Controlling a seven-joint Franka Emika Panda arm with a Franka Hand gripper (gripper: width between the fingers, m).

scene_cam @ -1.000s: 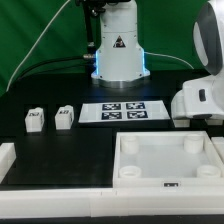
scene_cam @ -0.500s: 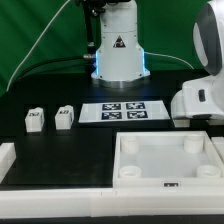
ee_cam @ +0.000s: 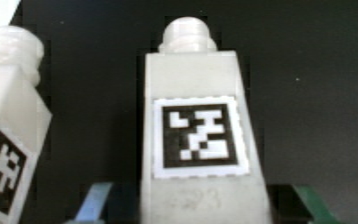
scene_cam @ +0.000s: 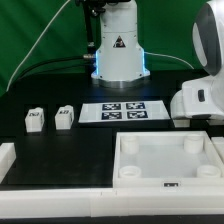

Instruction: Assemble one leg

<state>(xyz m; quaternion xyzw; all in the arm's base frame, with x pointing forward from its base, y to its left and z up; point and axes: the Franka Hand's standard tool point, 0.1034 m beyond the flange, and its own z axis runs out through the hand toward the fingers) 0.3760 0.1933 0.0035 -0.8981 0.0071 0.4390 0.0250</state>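
Note:
In the wrist view a white leg (ee_cam: 197,120) with a black-and-white tag on its face lies on the black table, lengthwise between my fingers. My gripper (ee_cam: 208,205) is closed on the leg; one fingertip (ee_cam: 101,200) and the other (ee_cam: 318,200) hold it from either side. A second leg (ee_cam: 7,120) lies beside it. In the exterior view two more legs (scene_cam: 32,120) (scene_cam: 65,117) lie at the exterior view's left. My gripper is hidden there behind the white arm (scene_cam: 200,100).
The large white tray-like part (scene_cam: 120,160) with corner holes lies at the front. The marker board (scene_cam: 125,111) lies in the middle. The robot base (scene_cam: 118,50) stands behind it. White rails (scene_cam: 8,160) (scene_cam: 60,205) edge the table.

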